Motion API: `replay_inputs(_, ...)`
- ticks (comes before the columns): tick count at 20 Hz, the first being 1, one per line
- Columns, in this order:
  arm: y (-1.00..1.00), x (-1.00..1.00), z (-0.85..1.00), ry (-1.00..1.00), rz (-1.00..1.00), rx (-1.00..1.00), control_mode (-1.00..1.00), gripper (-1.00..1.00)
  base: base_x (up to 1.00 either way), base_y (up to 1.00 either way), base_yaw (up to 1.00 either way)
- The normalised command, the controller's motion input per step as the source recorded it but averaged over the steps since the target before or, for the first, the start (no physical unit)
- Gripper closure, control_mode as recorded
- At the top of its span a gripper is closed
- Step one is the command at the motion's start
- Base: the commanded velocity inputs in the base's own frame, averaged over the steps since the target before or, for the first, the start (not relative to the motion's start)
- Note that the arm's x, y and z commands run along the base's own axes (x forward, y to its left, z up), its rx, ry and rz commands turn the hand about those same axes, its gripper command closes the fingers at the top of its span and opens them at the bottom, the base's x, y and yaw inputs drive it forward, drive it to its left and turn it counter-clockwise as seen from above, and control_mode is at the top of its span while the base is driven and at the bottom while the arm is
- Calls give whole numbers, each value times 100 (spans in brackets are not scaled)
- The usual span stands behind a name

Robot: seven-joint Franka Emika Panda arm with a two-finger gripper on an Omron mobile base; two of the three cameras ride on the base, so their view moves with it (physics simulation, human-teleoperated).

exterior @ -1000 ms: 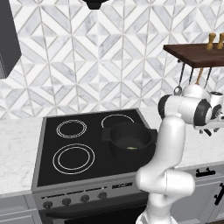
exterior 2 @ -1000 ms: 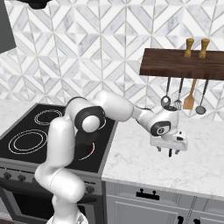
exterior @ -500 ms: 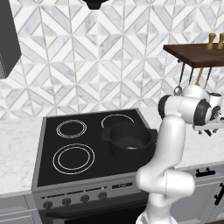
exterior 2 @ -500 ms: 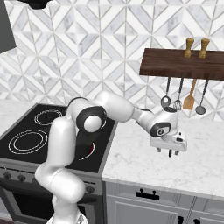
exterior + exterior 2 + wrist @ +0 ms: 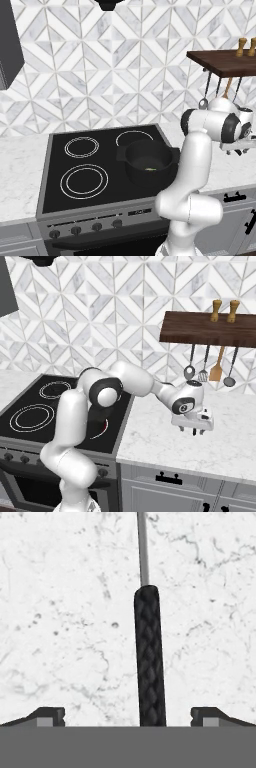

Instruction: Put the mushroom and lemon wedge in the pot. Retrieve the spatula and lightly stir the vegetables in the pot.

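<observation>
The black pot (image 5: 150,161) sits on the stove's front right burner, and a tiny yellow-green bit, the lemon wedge (image 5: 150,169), lies inside it. The mushroom is hidden. My gripper (image 5: 194,431) hangs over the marble counter to the right of the stove and points straight down. In the hand view the spatula's black textured handle (image 5: 150,657) lies on the marble, running up into a thin grey shaft (image 5: 143,547); its head is out of frame. The gripper (image 5: 128,714) is open, and the handle's end lies between the two finger tips (image 5: 47,714), touching neither.
A wooden shelf (image 5: 207,331) on the wall carries hanging utensils: a ladle (image 5: 189,373), a slotted turner (image 5: 203,376) and an orange-headed one (image 5: 216,372). The black cooktop (image 5: 85,170) lies left of the counter (image 5: 165,446). My own arm hides the pot in the right base view.
</observation>
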Motion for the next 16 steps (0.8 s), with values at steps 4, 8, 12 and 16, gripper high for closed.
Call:
replay_inputs(4,-9,0,-9,0,0,0,-100,-100,0,0,0)
replay_inputs(8,-7,0,-9,0,0,0,-100,100,0,0,0)
replay_inputs(12,-12,0,-5,0,0,0,-100,100,0,0,0)
replay_inputs(16,-4,0,0,0,0,0,-100,100,0,0,0)
